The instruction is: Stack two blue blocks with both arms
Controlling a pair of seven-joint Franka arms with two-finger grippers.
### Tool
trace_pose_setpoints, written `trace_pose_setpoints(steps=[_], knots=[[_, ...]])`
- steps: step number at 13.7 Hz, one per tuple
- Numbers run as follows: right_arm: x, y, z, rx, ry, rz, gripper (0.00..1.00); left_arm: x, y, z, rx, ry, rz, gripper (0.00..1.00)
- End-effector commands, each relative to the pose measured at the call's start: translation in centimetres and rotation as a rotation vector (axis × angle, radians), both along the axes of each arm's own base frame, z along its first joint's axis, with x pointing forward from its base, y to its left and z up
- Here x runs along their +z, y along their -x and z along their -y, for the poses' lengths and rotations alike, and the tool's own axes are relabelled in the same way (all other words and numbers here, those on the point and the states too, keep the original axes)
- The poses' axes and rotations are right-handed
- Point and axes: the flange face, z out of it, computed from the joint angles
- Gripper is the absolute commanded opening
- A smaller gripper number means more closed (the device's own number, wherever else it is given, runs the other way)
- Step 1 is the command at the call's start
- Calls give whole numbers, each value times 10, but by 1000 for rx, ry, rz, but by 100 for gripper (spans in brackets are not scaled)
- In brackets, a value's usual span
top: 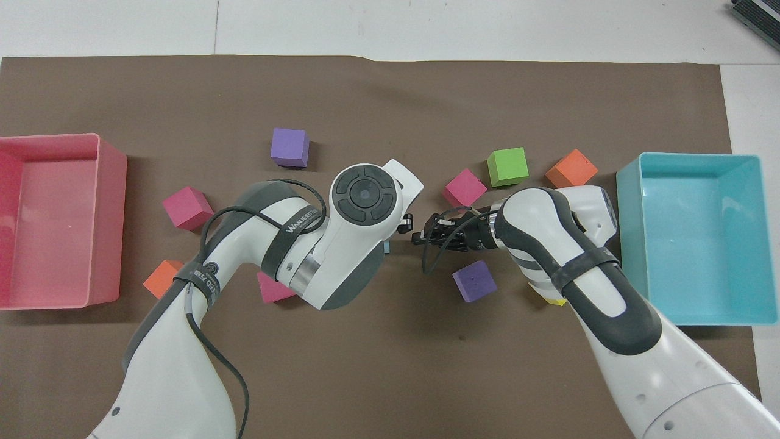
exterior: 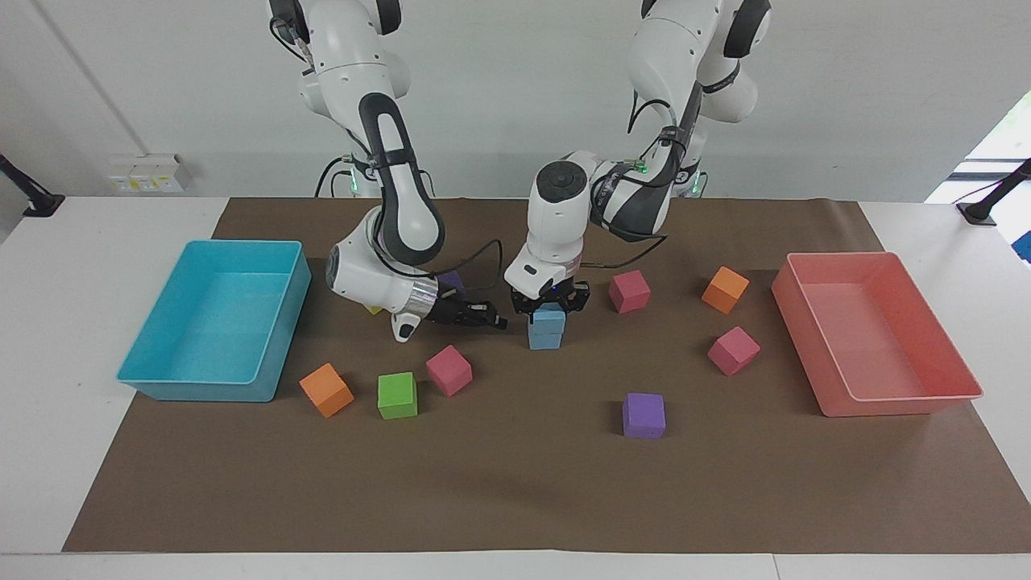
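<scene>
The two blue blocks stand stacked mid-table, the upper blue block [exterior: 549,317] squarely on the lower blue block [exterior: 545,337]. My left gripper [exterior: 550,304] points straight down at the top of the upper block. In the overhead view the left arm's wrist [top: 364,196] hides the stack except a blue sliver [top: 386,247]. My right gripper [exterior: 493,321] slants downward just above the mat beside the stack, toward the right arm's end, apart from the blocks and holding nothing; it also shows in the overhead view [top: 419,237].
A cyan tray [exterior: 283,322] stands at the right arm's end and a pink tray [exterior: 886,398] at the left arm's end. Loose cubes lie around the stack: orange [exterior: 326,389], green [exterior: 397,395], pink [exterior: 449,370], purple [exterior: 643,416], pink [exterior: 734,350], orange [exterior: 725,289], pink [exterior: 629,291], purple, yellow.
</scene>
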Motion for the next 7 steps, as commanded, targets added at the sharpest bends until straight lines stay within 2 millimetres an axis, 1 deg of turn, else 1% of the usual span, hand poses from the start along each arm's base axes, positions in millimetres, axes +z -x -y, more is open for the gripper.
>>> trace_pose_setpoints(steps=[1, 7], knots=[[-3, 1, 3, -1, -16, 31, 0, 2, 5, -1, -35, 0, 12, 0], [-2, 1, 3, -2, -15, 32, 0, 0, 5, -3, -45, -2, 10, 0]])
